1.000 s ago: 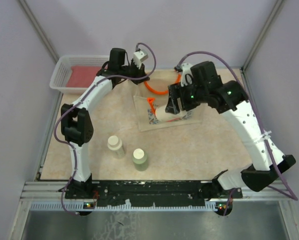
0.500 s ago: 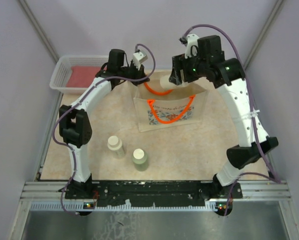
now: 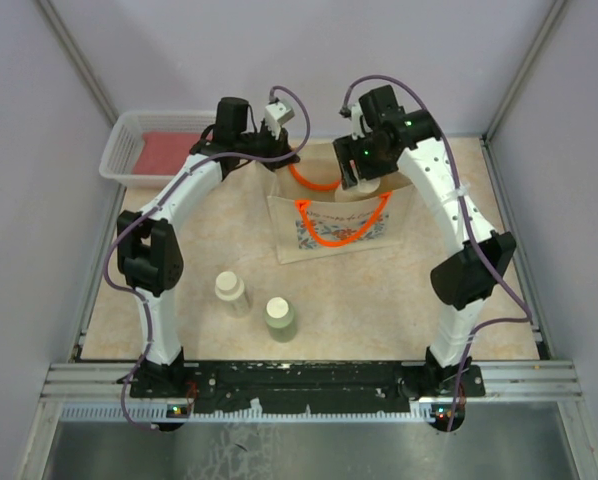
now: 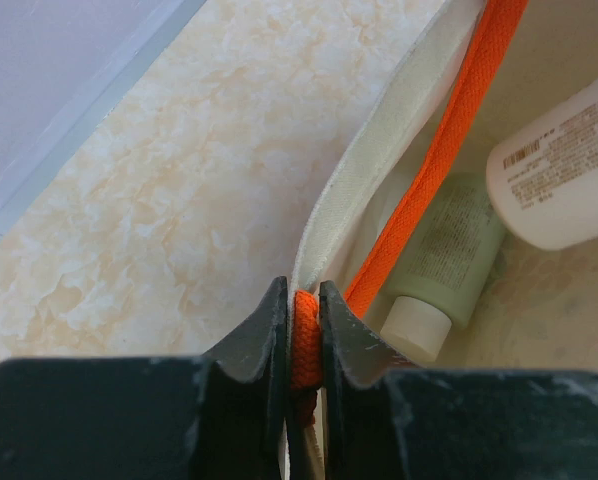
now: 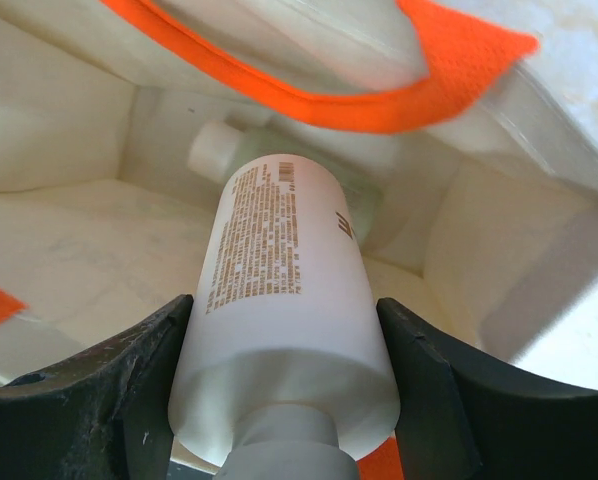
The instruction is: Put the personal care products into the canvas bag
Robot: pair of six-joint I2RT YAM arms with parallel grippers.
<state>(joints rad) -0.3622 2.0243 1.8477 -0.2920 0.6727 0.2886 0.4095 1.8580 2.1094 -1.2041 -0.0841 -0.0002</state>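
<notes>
Left gripper (image 4: 301,312): jaws closed tight on one bright orange loop handle (image 4: 449,140) of the beige canvas bag (image 3: 324,250), holding its mouth open. On the marbled table (image 3: 429,300) before the bag stand a small cream-bodied bottle (image 3: 231,291) and a pale green-bodied bottle (image 3: 280,318), not yet packed. A green cream-capped bottle (image 4: 444,255) lies inside the bag. Right gripper (image 5: 289,330): jaws set wide around a cream cylindrical bottle (image 5: 279,260), base pointing into the mouth. Recommendation: lower past the handles before release, with the left grip held firm.
</notes>
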